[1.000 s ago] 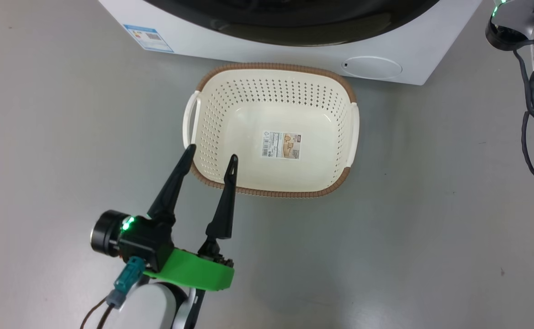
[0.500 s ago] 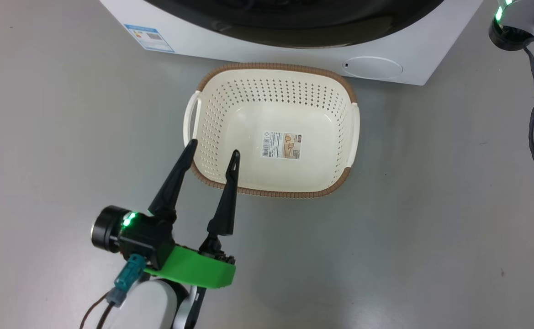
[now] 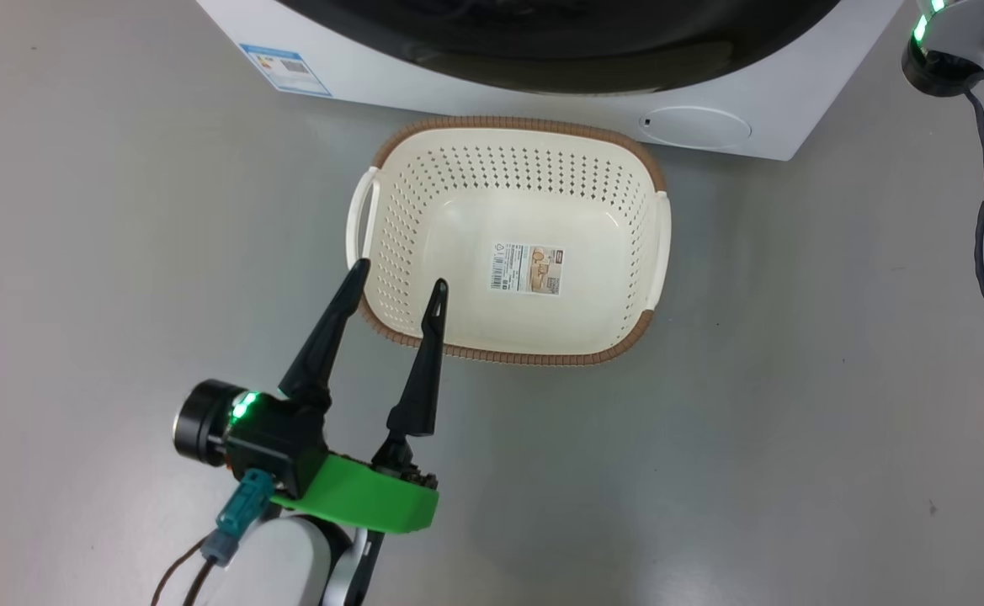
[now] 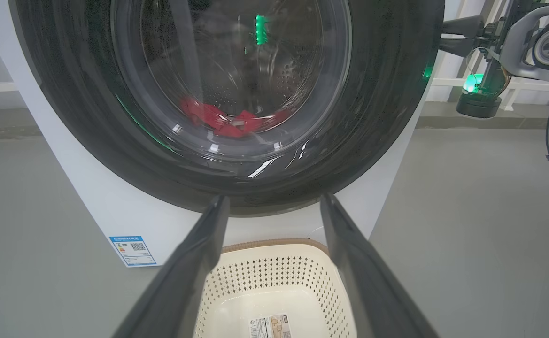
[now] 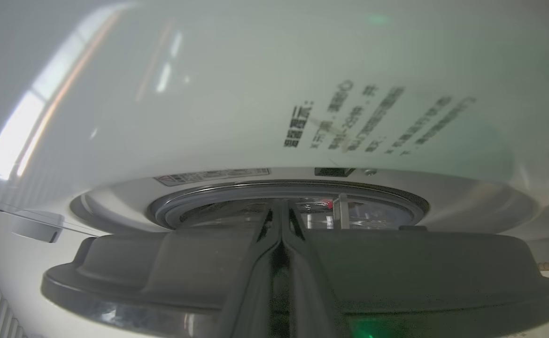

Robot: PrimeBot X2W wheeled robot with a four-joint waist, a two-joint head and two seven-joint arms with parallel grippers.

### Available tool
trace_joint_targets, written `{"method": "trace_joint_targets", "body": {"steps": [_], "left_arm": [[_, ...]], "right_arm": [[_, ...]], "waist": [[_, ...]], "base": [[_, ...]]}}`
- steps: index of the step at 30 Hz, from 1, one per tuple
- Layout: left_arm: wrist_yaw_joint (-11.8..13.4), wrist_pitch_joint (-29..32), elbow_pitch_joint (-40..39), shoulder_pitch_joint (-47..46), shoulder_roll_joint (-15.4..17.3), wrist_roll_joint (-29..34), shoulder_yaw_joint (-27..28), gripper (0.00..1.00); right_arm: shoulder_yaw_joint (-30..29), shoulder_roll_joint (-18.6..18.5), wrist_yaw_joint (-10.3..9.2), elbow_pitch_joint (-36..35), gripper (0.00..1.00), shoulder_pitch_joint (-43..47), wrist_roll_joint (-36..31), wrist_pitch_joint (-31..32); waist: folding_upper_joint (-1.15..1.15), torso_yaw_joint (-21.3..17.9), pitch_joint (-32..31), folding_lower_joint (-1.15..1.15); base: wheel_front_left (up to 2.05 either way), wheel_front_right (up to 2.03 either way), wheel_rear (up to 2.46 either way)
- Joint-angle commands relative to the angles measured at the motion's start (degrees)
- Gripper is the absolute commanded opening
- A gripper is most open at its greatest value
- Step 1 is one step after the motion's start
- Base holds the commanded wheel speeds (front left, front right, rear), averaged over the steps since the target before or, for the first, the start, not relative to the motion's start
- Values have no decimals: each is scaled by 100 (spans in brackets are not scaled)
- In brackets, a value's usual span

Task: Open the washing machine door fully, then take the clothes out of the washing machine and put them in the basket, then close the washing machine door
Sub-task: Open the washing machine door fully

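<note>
We see the basket [image 3: 475, 177] standing on the grey floor [image 3: 795, 421], just in front of the washing machine [image 3: 761, 93]. Its far rim is close to the foot of the white front, and a paper label [image 3: 528, 268] lies on its base. A blue label [image 3: 284, 69] sits at the machine's lower left corner, and a round flap [image 3: 698, 128] near its lower right corner.

Our left gripper [image 3: 400, 273] hangs at the basket's near left corner, its two dark fingers spread wide with nothing between them. In the head view one tip lies by the white left handle and the other over the inside of the basket.

In the left wrist view the washing machine door [image 4: 81, 122] faces us, its glossy black rim set against the white front. Through the bulging glass we see the clothes [image 4: 218, 119], a red heap lying low in the steel drum.

Our right gripper [image 5: 281, 213] is pinched tight, its fingers pressed flat together. It is up at the door's right edge. The left wrist view shows its dark fingers reaching in toward the rim from the right. Its own wrist view looks along the closed fingers, across the dark rim, toward the white front with its printed lettering. We cannot tell whether the fingertips touch the rim, or whether the door has left its seat.
</note>
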Motion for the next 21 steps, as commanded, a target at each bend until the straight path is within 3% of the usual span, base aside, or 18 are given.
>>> {"method": "trace_joint_targets", "body": {"steps": [1, 21], "left_arm": [[-2, -52, -123, -42, 79, -14, 153, 100], [37, -52, 2, 54, 79, -25, 192, 100]], "right_arm": [[132, 343, 3, -145, 0, 71, -9, 205], [150, 397, 3, -726, 0, 1012, 173, 1134]], "waist": [[0, 2, -9, 0], [0, -203, -400, 0]], "base": [[0, 0, 0], [0, 0, 0]]}}
